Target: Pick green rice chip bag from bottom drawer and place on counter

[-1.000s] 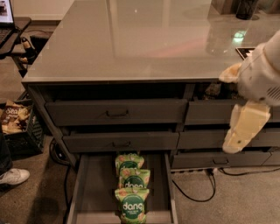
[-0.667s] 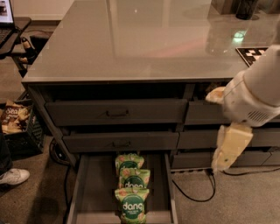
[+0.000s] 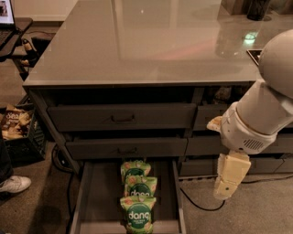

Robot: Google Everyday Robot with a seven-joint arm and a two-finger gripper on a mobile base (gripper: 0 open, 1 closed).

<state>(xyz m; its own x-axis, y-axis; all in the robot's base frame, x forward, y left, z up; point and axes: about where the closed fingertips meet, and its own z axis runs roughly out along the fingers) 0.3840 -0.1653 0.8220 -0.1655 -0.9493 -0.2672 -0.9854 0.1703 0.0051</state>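
1. Pouches lie three in a row down the middle of the bottom drawer, which stands pulled out toward the camera. The green rice chip bag nearest the camera sits at the drawer's front end and overlaps the lower edge of the second bag. That one in turn overlaps the third bag at the back.
2. The drawer is long, shallow and dark grey, with low side walls. Bare floor shows on both sides of the row, and nothing lies over the bags.
3. The third bag's far edge sits just below the middle drawer front. The upper drawer front is stacked above that, and each front has a small handle.
4. The front bag is light green and lies face up. It has a dark green circle with white "dang" lettering, and chip pictures along its top.
5. The glossy grey surface tops the cabinet and reflects light. A dark object stands at its far right corner.
6. The cream-coloured end effector hangs from the white arm. It is to the right of the open drawer and outside it, above the floor and well apart from the bags. It is wide open, and it holds nothing that can be seen.
7. A dark cable lies on the floor between the drawer and the end effector. At the left edge, a brown bag sits in a dark crate, with a white shoe below it.
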